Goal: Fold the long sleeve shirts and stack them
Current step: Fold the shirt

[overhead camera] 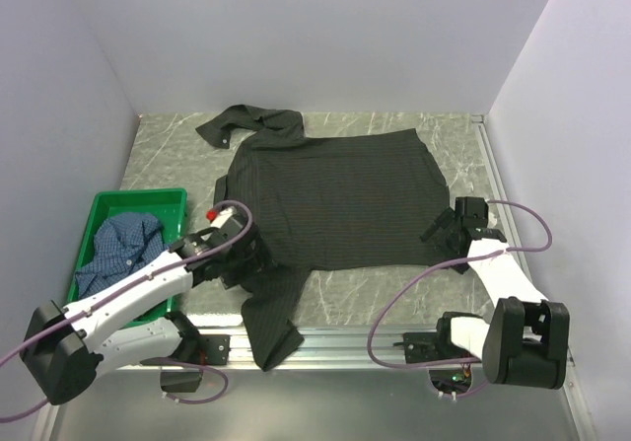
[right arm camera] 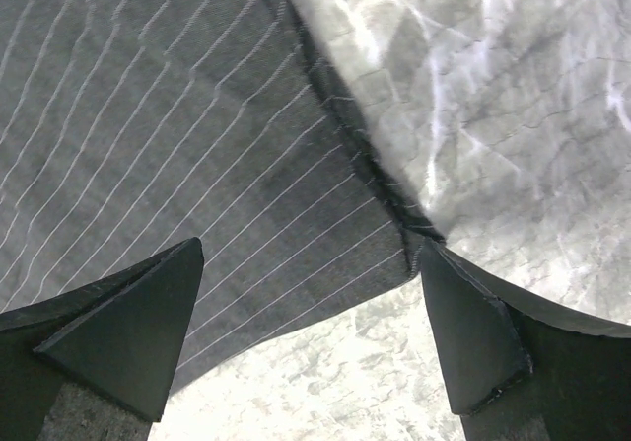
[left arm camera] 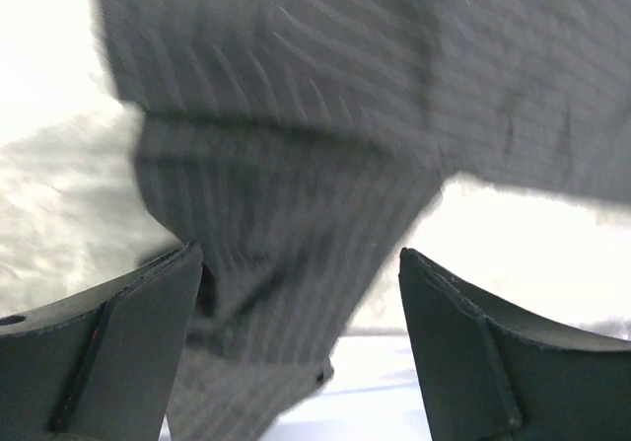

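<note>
Sleeve (overhead camera: 271, 313) of the black shirt (overhead camera: 335, 194), spread mid-frame, trails toward the bottom edge. We poise the left gripper (left arm camera: 301, 283) above its root and the right gripper (right arm camera: 311, 293) astride the lower-right hem corner, both with jaws apart and empty, probably to pinch for a fold. At left, the blue shirt (overhead camera: 118, 244) sits bunched in the crate (overhead camera: 138, 200).

Black shirt (overhead camera: 335, 199), centre of frame: soft woven cloth, matt, with fine pale pinstripes. The body lies fairly smooth and the sleeves are creased.
Blue shirt (overhead camera: 118, 247), lower left: soft cloth with a small check, matt, crumpled.
Crate (overhead camera: 174, 200), lower left: green moulded plastic, smooth, with a slight sheen on the rim.
Table top (overhead camera: 394, 125): grey with a marble pattern and white veining, smooth, low sheen.
Rail (overhead camera: 335, 340), bottom centre: bare metal, pale and dully bright.
Left arm shell (overhead camera: 128, 298): white plastic, smooth, semi-gloss.
Fingers (right arm camera: 118, 332), right wrist view: black, matt, faintly grainy.
Walls (overhead camera: 325, 36): white, matt, featureless.
</note>
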`<state>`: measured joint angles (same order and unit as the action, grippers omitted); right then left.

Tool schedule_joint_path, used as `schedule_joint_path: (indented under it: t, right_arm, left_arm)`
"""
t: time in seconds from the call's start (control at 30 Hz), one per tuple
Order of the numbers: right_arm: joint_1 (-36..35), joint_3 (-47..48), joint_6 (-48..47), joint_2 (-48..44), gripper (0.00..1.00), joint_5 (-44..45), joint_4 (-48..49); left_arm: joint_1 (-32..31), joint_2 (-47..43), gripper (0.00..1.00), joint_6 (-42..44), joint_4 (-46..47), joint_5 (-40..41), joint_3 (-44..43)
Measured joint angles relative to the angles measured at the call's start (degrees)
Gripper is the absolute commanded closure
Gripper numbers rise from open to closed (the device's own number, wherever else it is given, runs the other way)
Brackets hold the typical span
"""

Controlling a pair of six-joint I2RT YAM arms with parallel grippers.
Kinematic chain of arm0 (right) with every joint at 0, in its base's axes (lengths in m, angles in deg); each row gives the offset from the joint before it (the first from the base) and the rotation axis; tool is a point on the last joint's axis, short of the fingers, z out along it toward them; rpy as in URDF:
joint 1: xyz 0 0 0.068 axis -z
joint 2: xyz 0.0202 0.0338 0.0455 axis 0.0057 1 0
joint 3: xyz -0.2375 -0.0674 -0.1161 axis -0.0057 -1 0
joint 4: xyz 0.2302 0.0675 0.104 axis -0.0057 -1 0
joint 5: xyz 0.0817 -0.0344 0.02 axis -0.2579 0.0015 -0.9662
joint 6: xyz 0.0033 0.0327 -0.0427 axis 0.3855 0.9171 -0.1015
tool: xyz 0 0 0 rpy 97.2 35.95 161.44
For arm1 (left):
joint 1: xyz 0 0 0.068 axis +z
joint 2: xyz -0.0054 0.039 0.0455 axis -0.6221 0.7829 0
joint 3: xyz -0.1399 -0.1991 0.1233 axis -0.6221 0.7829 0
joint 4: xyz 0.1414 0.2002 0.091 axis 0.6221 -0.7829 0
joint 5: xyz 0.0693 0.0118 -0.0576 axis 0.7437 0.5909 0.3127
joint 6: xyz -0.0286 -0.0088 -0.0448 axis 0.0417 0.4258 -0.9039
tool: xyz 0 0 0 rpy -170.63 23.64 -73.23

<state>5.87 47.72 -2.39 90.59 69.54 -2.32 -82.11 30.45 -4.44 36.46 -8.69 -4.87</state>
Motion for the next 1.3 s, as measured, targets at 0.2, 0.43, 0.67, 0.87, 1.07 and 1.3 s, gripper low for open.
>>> schedule_joint_path:
  t: [0.2, 0.43, 0.67, 0.87, 1.07, 1.3]
  right_arm:
    - [1.53, 0.0, 0.52, 0.7, 0.04, -0.28, 0.28]
    - [2.49, 0.0, 1.49, 1.62, 0.09, -0.35, 0.66]
    - [3.21, -0.59, 3.39, 1.57, 0.11, 0.24, 0.63]
    - [3.23, -1.55, 4.33, 1.57, 0.16, -0.61, 0.55]
    - [3.23, -2.56, 4.9, 0.94, 0.21, -1.03, -0.07]
    - [3.21, -2.71, 4.92, -1.07, 0.45, -0.72, -1.64]
  left_arm:
    - [10.27, 1.18, 0.22, 2.27, 2.84, 0.9, 4.35]
    - [13.49, 5.51, 0.33, 4.2, 6.78, -0.37, 8.76]
    - [13.62, 4.7, 0.42, 4.17, 10.34, -3.34, 11.32]
    - [13.62, 2.89, 0.6, 3.76, 12.72, -6.16, 13.55]
    - [13.62, 2.51, 0.93, 3.91, 12.28, -7.48, 14.19]
    - [13.62, -1.25, 0.99, 4.2, 9.73, -7.91, 13.75]
